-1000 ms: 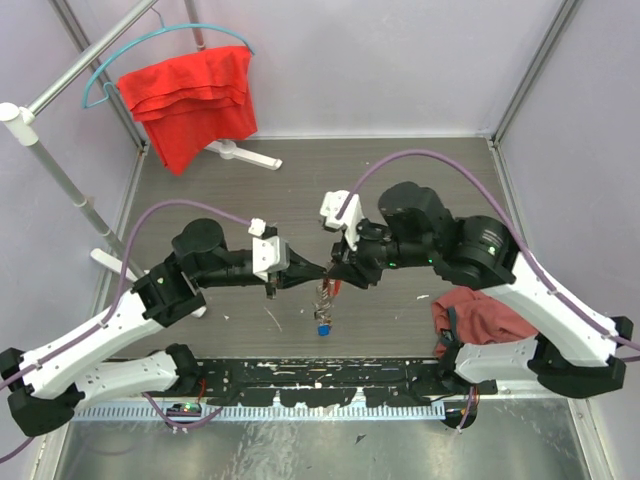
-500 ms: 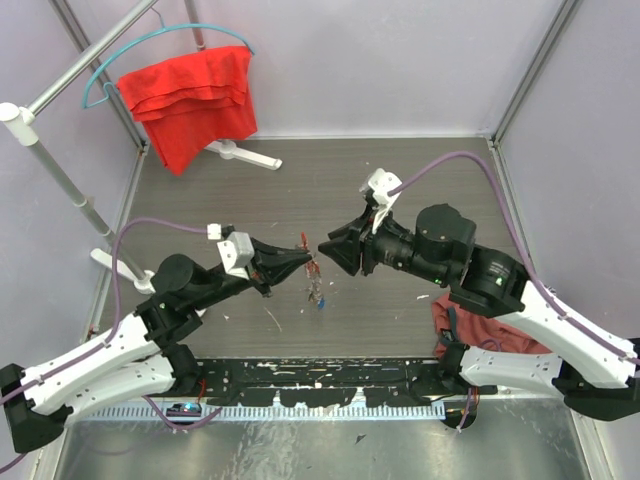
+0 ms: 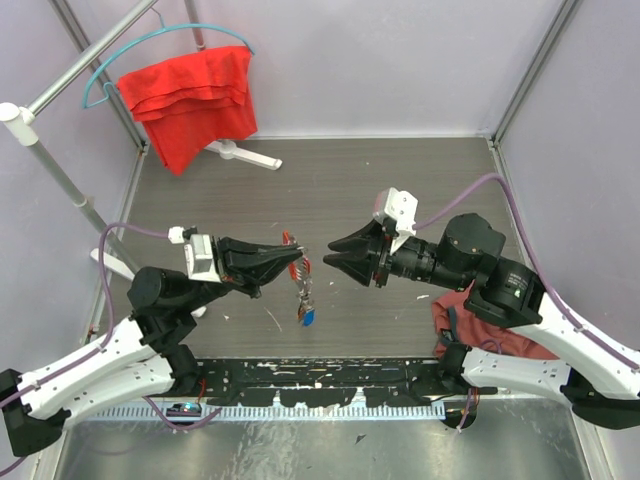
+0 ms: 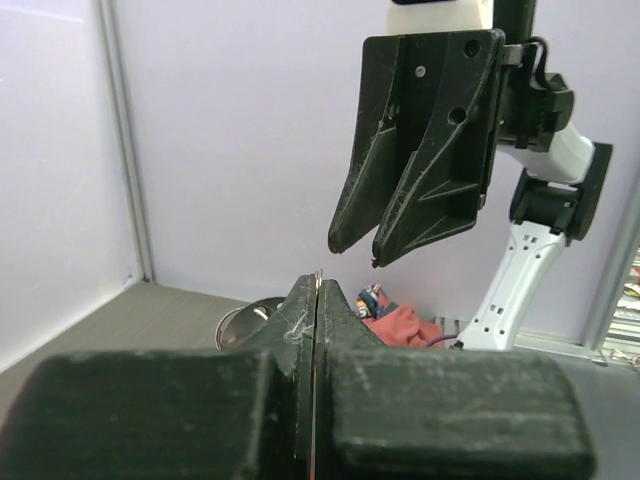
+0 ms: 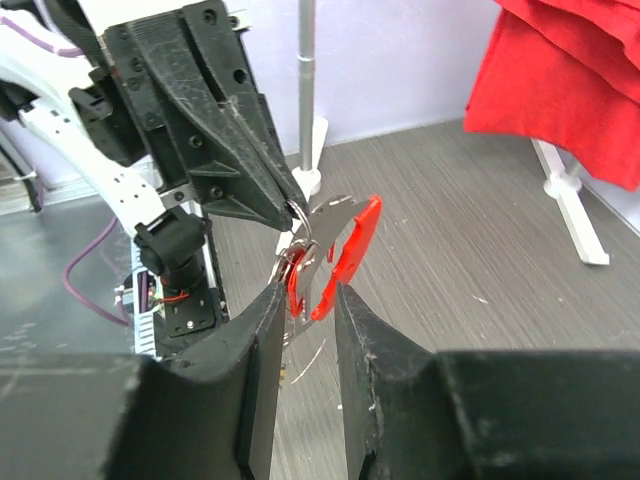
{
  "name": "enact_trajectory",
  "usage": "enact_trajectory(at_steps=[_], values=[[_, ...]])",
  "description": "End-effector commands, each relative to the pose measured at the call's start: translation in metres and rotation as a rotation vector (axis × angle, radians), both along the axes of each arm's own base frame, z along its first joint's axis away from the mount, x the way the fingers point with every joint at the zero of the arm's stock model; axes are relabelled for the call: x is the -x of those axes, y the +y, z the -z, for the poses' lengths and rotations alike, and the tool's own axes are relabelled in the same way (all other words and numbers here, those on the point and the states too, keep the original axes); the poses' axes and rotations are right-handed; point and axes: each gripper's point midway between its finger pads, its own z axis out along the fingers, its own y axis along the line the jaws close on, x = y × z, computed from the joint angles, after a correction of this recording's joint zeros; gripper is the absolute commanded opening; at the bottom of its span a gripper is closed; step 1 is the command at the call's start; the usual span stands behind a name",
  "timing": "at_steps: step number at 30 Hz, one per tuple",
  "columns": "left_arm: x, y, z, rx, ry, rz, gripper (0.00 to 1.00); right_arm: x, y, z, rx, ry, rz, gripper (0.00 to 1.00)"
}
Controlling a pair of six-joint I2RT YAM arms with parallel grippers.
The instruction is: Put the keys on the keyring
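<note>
keys (image 3: pixel 303 292) hanging, pinched by left end effector (image 3: pixel 297 259)

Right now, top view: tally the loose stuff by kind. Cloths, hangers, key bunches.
Cloths: 2, the red cloth and the dark red cloth
Hangers: 1, the hanger
Key bunches: 1, the key bunch in the left gripper
Total: 4

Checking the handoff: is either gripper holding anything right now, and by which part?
The left gripper pinches the keys by the ring on top. The right gripper is open, holding nothing.
</note>
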Motion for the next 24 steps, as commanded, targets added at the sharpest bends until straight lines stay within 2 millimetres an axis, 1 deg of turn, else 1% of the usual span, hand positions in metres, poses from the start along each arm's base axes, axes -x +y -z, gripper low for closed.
enact_trajectory(at_steps=[1, 6, 10, 13, 15, 17, 20, 24], values=[[0.021, 0.006, -0.032, 0.103, -0.077, 0.084, 0.0, 0.02, 0.005, -0.033, -0.062, -0.128, -0.129, 0.33], [0.028, 0.001, -0.036, 0.109, -0.092, 0.134, 0.0, 0.031, 0.014, -0.037, -0.06, -0.137, -0.219, 0.34], [0.032, -0.001, -0.039, 0.106, -0.103, 0.159, 0.0, 0.032, 0.016, -0.037, -0.059, -0.139, -0.23, 0.34], [0.033, -0.001, -0.04, 0.106, -0.107, 0.166, 0.0, 0.034, 0.015, -0.037, -0.059, -0.139, -0.237, 0.28], [0.033, -0.001, -0.04, 0.107, -0.106, 0.166, 0.0, 0.033, 0.016, -0.034, -0.05, -0.134, -0.236, 0.26], [0.033, -0.002, -0.04, 0.105, -0.107, 0.171, 0.0, 0.032, 0.016, -0.031, -0.043, -0.128, -0.234, 0.26], [0.035, -0.004, -0.041, 0.1, -0.112, 0.184, 0.0, 0.032, 0.017, -0.029, -0.037, -0.127, -0.232, 0.3], [0.039, -0.007, -0.042, 0.095, -0.122, 0.212, 0.0, 0.031, 0.018, -0.026, -0.027, -0.122, -0.235, 0.29]])
